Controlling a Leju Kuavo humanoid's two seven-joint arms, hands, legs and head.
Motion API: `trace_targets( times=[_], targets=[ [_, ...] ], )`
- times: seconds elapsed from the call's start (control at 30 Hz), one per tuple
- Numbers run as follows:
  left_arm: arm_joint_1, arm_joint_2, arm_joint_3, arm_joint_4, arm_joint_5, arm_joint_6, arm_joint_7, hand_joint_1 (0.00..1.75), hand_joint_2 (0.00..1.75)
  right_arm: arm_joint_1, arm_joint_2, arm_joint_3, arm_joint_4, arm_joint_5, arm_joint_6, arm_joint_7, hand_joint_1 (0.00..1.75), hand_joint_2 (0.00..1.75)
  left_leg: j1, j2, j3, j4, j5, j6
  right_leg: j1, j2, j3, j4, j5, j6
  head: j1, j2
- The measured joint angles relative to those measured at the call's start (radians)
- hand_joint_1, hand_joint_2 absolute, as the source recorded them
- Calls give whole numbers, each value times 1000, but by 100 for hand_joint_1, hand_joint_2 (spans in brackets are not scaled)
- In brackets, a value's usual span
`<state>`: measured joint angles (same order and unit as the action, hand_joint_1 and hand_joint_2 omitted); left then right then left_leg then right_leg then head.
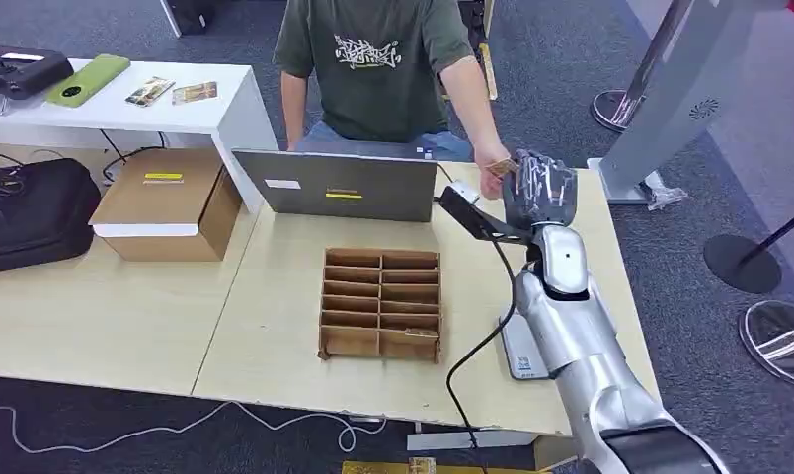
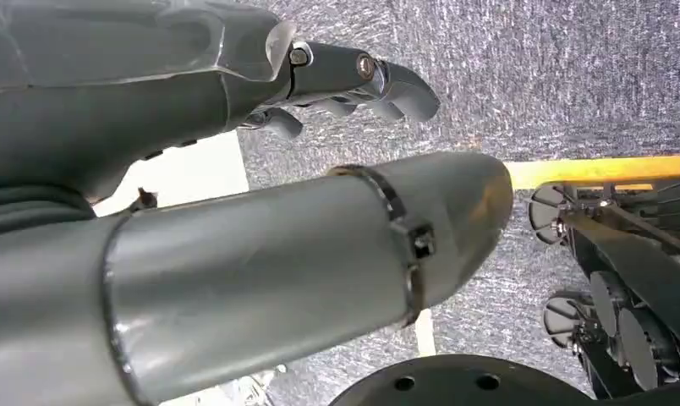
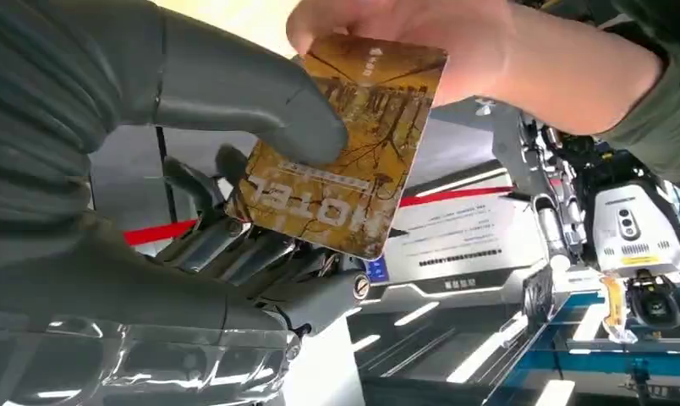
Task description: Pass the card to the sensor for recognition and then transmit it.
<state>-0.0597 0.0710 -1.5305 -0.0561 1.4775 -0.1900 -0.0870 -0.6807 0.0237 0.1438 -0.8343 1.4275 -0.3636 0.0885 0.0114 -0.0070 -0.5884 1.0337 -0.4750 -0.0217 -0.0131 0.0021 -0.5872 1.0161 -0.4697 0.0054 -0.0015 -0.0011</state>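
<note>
Our right hand (image 3: 235, 203) pinches the hotel key card (image 3: 341, 148) between thumb and fingers at the tabletop's (image 1: 275, 326) far right corner, where a person's hand (image 3: 404, 34) grips its other end. We should keep it steady until they have it. Our left hand (image 2: 353, 80) hangs slack, holding nothing.

The one word I can read is "HOTEL", printed upside down across the yellow-brown card (image 3: 345, 148) pinched under the thumb of my right hand (image 3: 193, 194); the person's shirt (image 1: 373, 54) print stays illegible.
</note>
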Motion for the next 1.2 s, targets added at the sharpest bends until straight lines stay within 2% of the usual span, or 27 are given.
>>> trace_targets(
  times=[0.23, 0.43, 0.57, 0.77, 0.93, 1.2],
  targets=[
    [0, 0, 0, 0, -2, 1, 0, 0, 0, 2, 0, 0, -1, -7, -11, -2, 175, 175, 0, 0, 0, 0, 0, 0, 0, 0, 0, 0, 0, 0, 0, 0],
    [0, -7, 0, 0, 6, 6, 0, 0, 0, 38, 11, -13, -59, -109, -21, -16, 175, 175, 0, 0, 0, 0, 0, 0, 0, 0, 0, 0, 0, 0, 0, 0],
    [0, -14, 0, 0, 6, 14, 0, 0, 0, 125, 35, -58, -196, -365, 75, -41, 175, 175, 0, -2, 0, 0, 0, 0, 0, -1, 0, 0, -1, 0, 0, 0],
    [-1, -19, 0, 0, 6, 19, 1, 0, 0, 289, 48, -96, -399, -581, 247, -36, 175, 175, 0, -2, -1, 0, -1, 0, 0, -2, 0, -1, -1, 0, 0, 0],
    [-1, -19, 0, 0, 10, 20, 3, 0, 0, 424, 48, -132, -530, -639, 277, -40, 175, 175, 0, -1, -1, 0, -1, 0, 0, -1, -1, -1, -1, 0, 0, 0],
    [-3, -22, -1, 0, 13, 26, 3, 0, 0, 513, 48, -158, -631, -642, 291, -14, 175, 175, 0, -1, 1, 0, -1, 0, 0, -1, 0, -1, -1, 0, 0, 0]
  ],
)
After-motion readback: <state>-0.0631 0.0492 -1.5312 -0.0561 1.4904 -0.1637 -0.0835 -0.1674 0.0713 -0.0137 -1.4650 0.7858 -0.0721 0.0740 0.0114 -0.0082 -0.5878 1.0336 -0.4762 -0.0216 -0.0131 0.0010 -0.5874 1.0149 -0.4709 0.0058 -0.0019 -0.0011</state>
